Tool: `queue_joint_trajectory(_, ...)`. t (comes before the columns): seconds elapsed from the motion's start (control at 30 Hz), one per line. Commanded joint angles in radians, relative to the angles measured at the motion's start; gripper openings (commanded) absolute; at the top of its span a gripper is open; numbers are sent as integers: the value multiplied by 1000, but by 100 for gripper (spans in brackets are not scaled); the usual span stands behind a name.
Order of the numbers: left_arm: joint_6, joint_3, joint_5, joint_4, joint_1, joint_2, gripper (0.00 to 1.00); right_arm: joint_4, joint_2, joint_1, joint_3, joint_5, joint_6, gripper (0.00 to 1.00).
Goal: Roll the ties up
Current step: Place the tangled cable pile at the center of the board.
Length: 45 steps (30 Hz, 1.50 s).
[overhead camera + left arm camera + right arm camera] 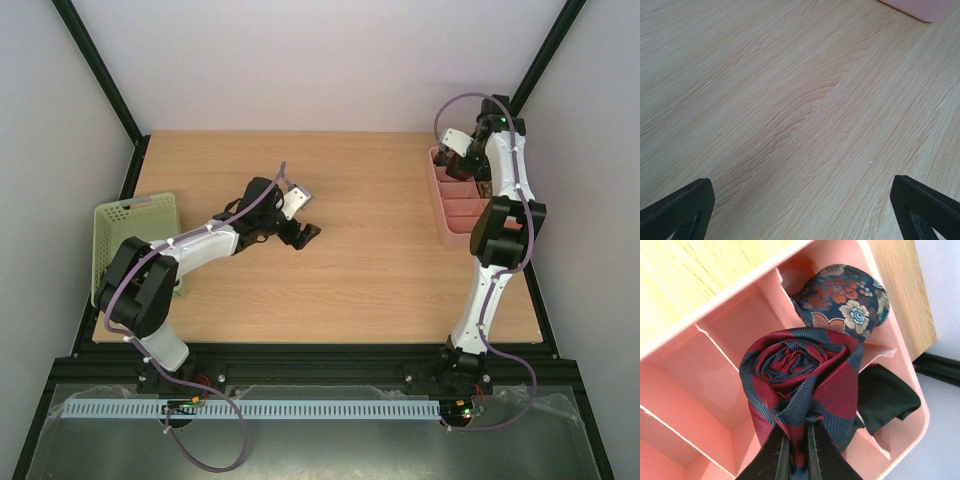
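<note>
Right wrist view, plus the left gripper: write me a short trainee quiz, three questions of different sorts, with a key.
1. True or false: the right gripper is shut on the rolled dark red, navy-striped fabric tie.
2. What sits in a compartment of the pink plastic divided tray? A: a coiled navy floral tie. B: a yellow sponge. C: a steel spoon.
3. Fill in: the left gripper hangs ____ over the pale wooden table.
Key: 1 true; 2 A; 3 open.

The striped tie (800, 385) is seen as ribbed woven cloth, the pink tray (690, 375) smooth plastic, the table (790, 100) matt wood-grain.
</note>
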Motion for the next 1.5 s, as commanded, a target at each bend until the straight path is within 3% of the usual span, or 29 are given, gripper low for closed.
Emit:
queue_joint_trajectory(0.0, -8, 1, -8, -19, 6, -2, 99, -97, -46, -2, 58, 6, 246, 1)
queue_joint_trajectory(0.27, -15, 1, 6, -16, 6, 4, 99, -240, 14, -2, 129, 6, 675, 1)
queue_joint_trajectory(0.43, -19, -4, 12, -18, 6, 4, 99, -220, 47, -2, 163, -23, 788, 1)
queue_joint_trajectory(0.73, -20, -7, 5, -22, 6, 6, 99, -211, 137, 0, 197, -21, 882, 2)
queue_joint_trajectory(1.47, -10, 10, 29, -83, 7, 17, 99, -146, 313, 31, 197, 10, 878, 2)
